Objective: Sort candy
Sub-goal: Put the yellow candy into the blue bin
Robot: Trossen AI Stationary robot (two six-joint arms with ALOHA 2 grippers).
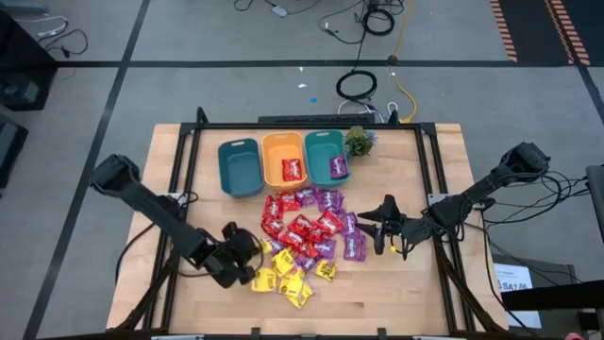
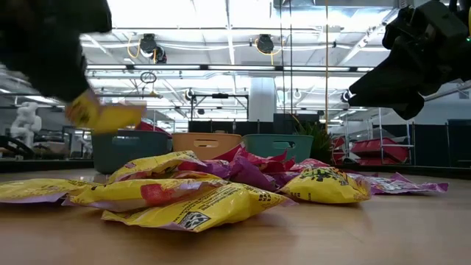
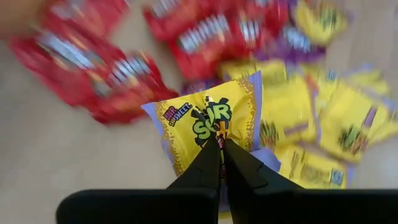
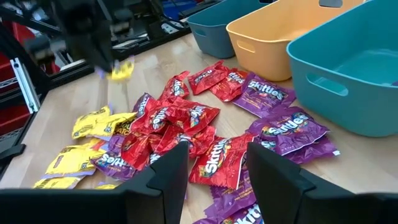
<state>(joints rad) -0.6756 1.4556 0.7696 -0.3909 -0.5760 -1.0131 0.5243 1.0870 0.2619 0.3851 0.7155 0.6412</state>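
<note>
yellow candy packet [image 3: 208, 121] pinched by left gripper [image 3: 221, 146], apparently lifted.

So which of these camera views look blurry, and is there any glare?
Left wrist view: the yellow packet pinched in the left gripper is sharp, the candy behind smeared. Low view: bright ceiling lights wash out the top, the left arm blurred. Right wrist view: the far left gripper is smeared.

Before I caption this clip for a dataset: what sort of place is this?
Probably a robotics lab or workshop in a large industrial hall. A wooden table with a metal frame carries the arms, loose cables lie across the marked concrete floor, and the low view shows high ceiling lights and shelving.
</note>
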